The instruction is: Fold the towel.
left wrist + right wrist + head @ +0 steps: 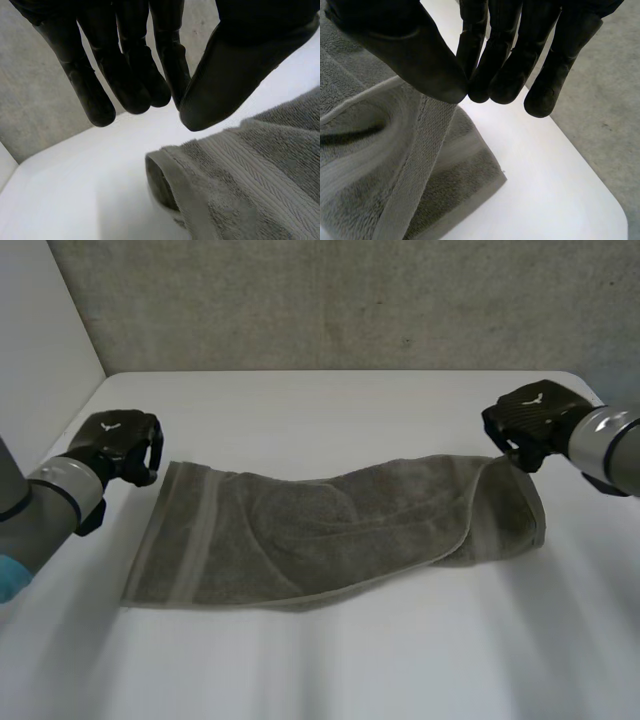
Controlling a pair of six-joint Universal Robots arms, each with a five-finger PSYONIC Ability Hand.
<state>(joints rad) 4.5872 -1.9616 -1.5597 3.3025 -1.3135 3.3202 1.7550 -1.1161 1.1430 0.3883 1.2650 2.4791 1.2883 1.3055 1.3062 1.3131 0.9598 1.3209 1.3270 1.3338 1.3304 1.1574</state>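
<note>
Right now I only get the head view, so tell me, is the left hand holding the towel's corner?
Observer: No. The left wrist view shows the left hand nearly closed, the thumb tip against the fingers, nothing between them.
Operator: So where is the corner?
Observer: The towel has its corner close by the thumb tip but apart from it, with the edge curled up off the table.
Operator: And the right end?
Observer: Below the right hand the towel lies doubled, and the top layer's banded edge rises toward the hand.
</note>
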